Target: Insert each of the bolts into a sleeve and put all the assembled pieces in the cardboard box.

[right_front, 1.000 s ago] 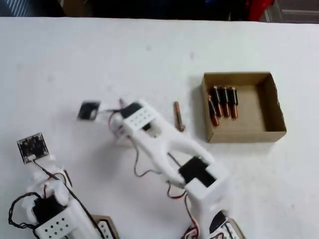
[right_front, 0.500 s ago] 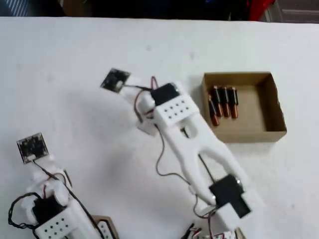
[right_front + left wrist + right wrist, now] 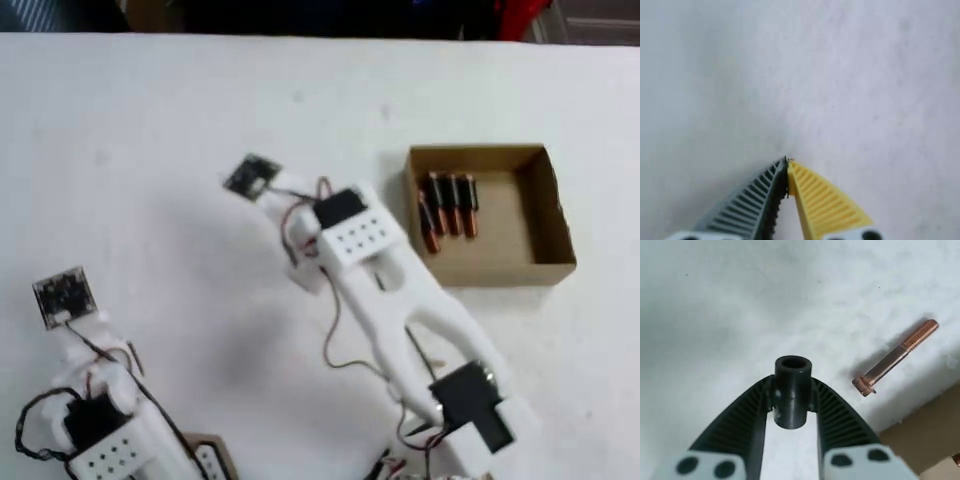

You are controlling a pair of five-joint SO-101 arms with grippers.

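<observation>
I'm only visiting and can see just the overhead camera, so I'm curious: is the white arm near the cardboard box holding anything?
Observer: Yes. The right arm's black fingers are shut on a short black tube-shaped sleeve, its hollow end facing the wrist camera.
Visitor: Is there a bolt for it? I can't spot one.
Observer: A copper-coloured metal bolt lies on the white table beside the sleeve, not touching it, close to the wall of the brown cardboard box.
Visitor: And the other arm?
Observer: The left arm's grey and yellow fingers are shut with nothing between them, above the table.
</observation>
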